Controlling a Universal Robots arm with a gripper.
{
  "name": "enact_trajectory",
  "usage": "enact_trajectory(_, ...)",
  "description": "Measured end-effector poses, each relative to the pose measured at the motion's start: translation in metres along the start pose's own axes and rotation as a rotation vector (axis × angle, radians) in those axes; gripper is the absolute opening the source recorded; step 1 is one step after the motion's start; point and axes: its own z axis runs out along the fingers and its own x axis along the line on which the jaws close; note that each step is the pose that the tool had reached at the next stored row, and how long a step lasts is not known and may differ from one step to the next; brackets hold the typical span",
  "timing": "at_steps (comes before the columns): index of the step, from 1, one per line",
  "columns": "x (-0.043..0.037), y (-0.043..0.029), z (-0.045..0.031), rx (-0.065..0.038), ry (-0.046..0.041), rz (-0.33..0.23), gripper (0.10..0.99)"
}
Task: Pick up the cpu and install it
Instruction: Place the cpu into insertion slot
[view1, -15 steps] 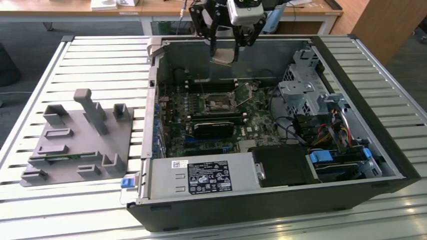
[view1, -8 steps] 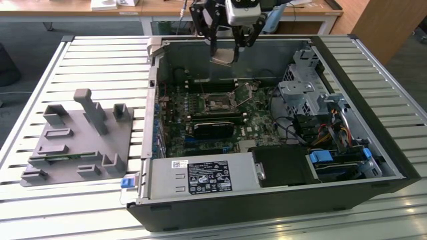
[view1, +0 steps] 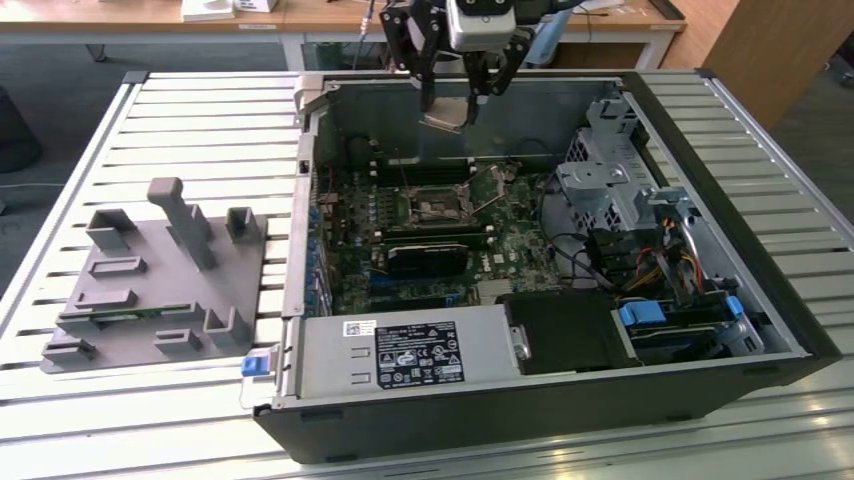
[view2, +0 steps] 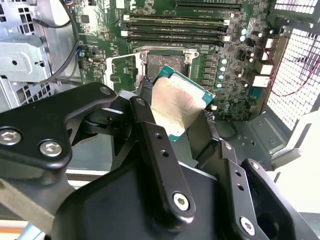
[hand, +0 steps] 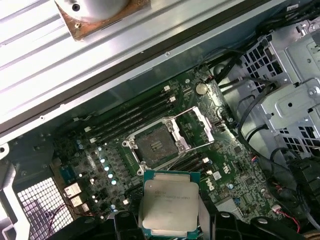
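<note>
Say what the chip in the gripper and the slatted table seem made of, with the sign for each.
The chip: silvery metal top with a dull sheen, on a thin green rim, probably circuit-board laminate.
The table: probably bare aluminium, going by pale grey ribbed slats, matte.

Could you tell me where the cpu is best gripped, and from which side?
By two opposite thin edges, coming from above its metal top. The cpu is a flat square with broad faces, and the gripper holds it that way now, above the motherboard.

No readable text — even on the power-supply label
</note>
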Motion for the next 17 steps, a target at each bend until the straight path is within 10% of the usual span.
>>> enact_trajectory(17, 0.0000, 0.0000, 0.0003, 0.002, -0.0059, 0.134, 0.529)
